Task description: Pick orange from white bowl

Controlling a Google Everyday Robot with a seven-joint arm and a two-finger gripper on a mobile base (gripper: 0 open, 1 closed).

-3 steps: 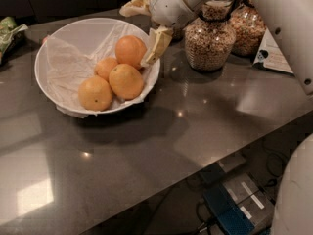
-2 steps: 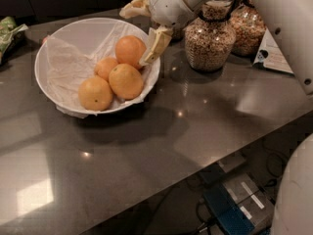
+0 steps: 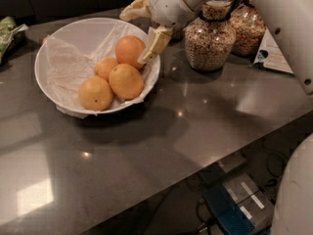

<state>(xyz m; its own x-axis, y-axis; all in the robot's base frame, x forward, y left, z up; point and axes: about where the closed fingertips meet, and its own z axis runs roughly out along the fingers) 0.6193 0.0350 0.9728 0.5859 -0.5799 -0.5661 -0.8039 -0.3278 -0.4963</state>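
On the dark, glossy tabletop (image 3: 146, 151), the orange (image 3: 129, 53) lies at the far right of the white bowl (image 3: 73, 35), against three other oranges (image 3: 125, 81) on crinkled paper. The gripper (image 3: 132, 38) hovers over it, fingers spread, one finger (image 3: 152, 44) just right of it. Grain-filled jars (image 3: 209, 43) stand further right.

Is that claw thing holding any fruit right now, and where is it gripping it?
Nothing is held. The claw hangs open over the white bowl's far rim, one finger beside the rear orange.
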